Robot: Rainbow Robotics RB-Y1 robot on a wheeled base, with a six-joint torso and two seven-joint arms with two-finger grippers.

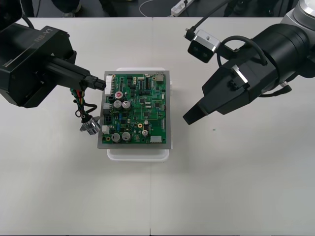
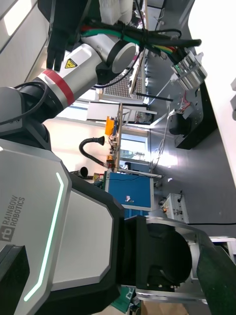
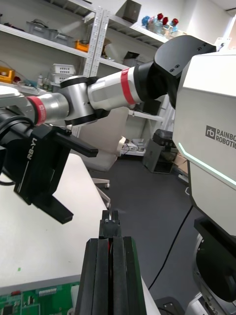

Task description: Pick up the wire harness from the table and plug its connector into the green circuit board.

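Marked "RB-Y1" in white on the black body of the left gripper (image 1: 96, 82), upper left of the front view. Same lettering on the right gripper (image 3: 83, 184), at the left of the left wrist view.

Reaching in from the left edge with the left arm, fingers pressed together on the harness (image 1: 78, 102) just behind its black plug (image 3: 110, 227). Plug end at the upper left edge of the green board (image 1: 140, 110); seated or not, cannot tell.

Four wire colours counted: red, black, green, yellow. Drooping to one metal socket (image 1: 90, 127) just left of the board. One white base (image 1: 138, 153) on the surface (image 1: 236, 187).

Slanting down from the upper right with the right arm, tip right of the board and apart from it, two fingers (image 3: 78, 144) spread.
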